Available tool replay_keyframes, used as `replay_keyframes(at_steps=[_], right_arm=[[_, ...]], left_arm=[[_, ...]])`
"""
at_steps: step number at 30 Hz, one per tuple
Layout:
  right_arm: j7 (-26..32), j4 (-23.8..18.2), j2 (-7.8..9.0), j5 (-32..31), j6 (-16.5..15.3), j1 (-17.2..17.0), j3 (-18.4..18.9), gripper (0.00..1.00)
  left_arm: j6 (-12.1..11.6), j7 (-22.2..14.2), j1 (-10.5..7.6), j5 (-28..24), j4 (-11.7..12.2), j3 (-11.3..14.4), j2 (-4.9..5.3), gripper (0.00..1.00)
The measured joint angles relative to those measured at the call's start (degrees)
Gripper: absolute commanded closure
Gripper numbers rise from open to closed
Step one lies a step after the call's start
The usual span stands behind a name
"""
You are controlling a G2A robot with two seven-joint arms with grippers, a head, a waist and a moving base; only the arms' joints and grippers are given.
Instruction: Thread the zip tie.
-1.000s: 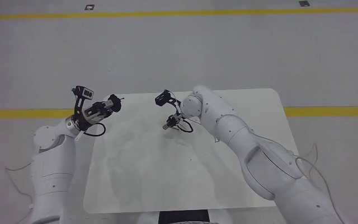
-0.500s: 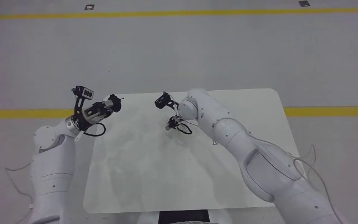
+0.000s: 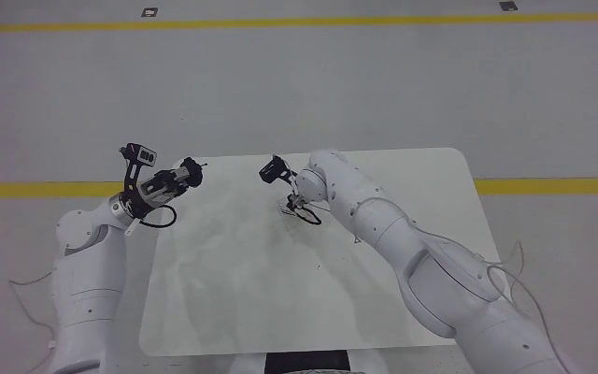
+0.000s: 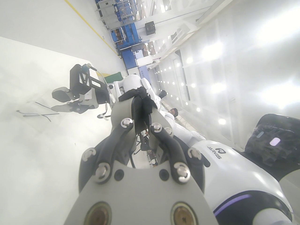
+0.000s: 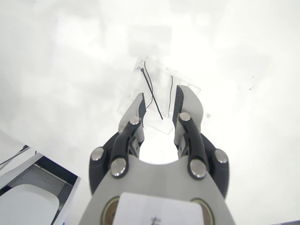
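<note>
Right gripper point(image 5: 160, 92) hangs spread just above the zip tie point(image 5: 151, 93), one jaw on either side of the strap's tail end. The zip tie lies flat on a clear plastic sheet point(image 5: 187, 83) on the counter point(image 5: 70, 47), with its head end farther from the gripper. Other thin black strands point(image 5: 171, 90) lie just beside it.

The likely trouble is that closing here catches two strands at once, or nips the slick sheet and drags it along. A strap lying this flat may also slide off the pads.

Left gripper point(image 3: 192, 171) is pressed together near the counter's far left corner, well apart. I cannot tell whether it holds anything, so the two ends may meet misaligned for threading.
</note>
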Motion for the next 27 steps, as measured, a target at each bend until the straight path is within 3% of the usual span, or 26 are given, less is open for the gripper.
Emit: replay_keyframes(at_steps=[3,6,7,11,17,27], right_arm=[[-0.5,0.8,-0.40,-0.8,-0.1,-0.3,-0.4,0.77],[-1.5,1.7,-0.95,-2.1,0.4,-0.8,-1.1,0.83],[-2.0,2.0,-1.15,-2.6,0.7,-0.9,-1.4,0.91],[-3.8,3.4,-2.15,-4.6,2.2,-1.5,-2.4,0.99],[-4.8,5.9,-3.75,-6.4,3.4,-1.6,-3.4,0.93],[-6.1,10.8,-6.06,-6.5,3.6,-0.4,-3.3,0.93]], left_arm=[[0.0,0.0,0.00,0.0,0.0,0.0,0.00,1.00],[0.0,0.0,0.00,0.0,0.0,0.0,0.00,1.00],[0.0,0.0,0.00,0.0,0.0,0.0,0.00,1.00],[0.0,0.0,0.00,0.0,0.0,0.0,0.00,1.00],[0.0,0.0,0.00,0.0,0.0,0.0,0.00,1.00],[0.0,0.0,0.00,0.0,0.0,0.0,0.00,1.00]])
